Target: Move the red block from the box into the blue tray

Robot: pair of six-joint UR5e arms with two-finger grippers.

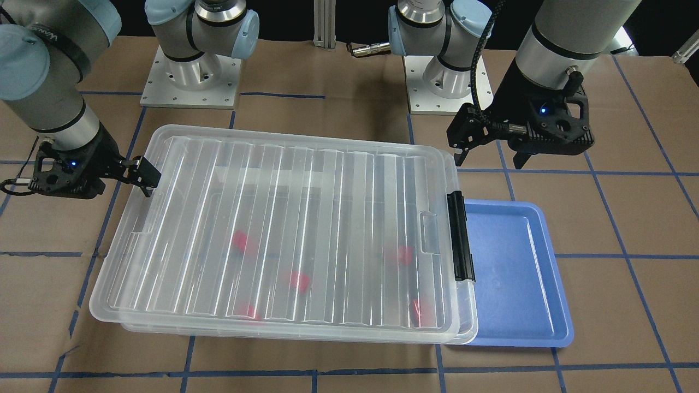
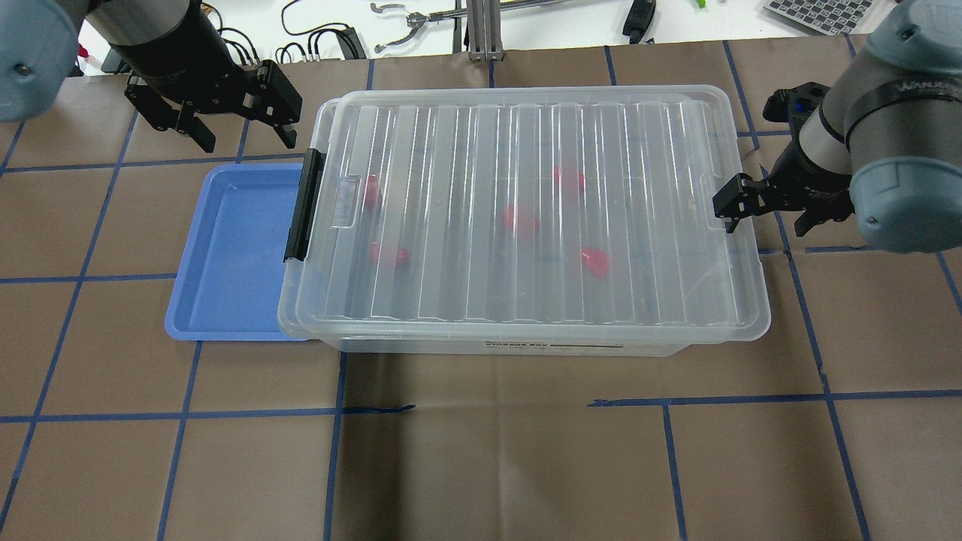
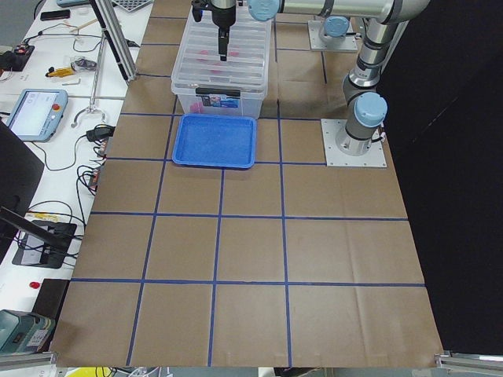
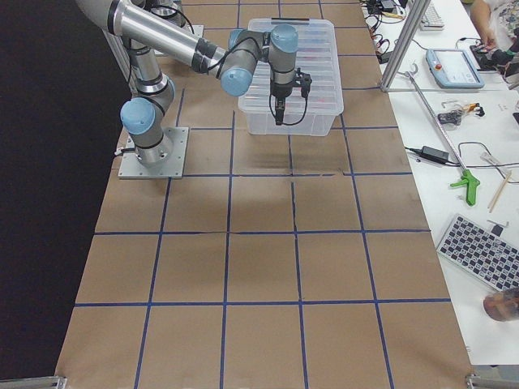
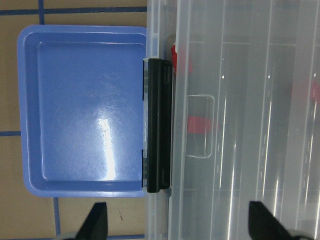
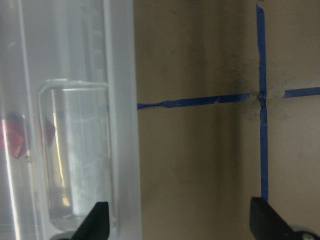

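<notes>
The closed ribbed lid (image 2: 466, 150) covers the box (image 2: 421, 347), blocking any reach to the red blocks (image 2: 520, 219) inside. Below the left hand (image 2: 244, 139), the blue tray (image 2: 233, 248) lies uncovered. Open bench (image 2: 481, 451) runs beneath the right hand (image 2: 763, 218), beside the box.

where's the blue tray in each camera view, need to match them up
Front-facing: the shallow periwinkle-blue plastic tray is lower right, beside the large clear plastic box.
Overhead: left of centre.
Exterior left: upper middle, in front of the box.
Exterior right: not visible.
Left wrist: fills the left half.
Right wrist: not in it.
Shared landmark: the black latch strip on the box's short side, bordering the tray.
</notes>
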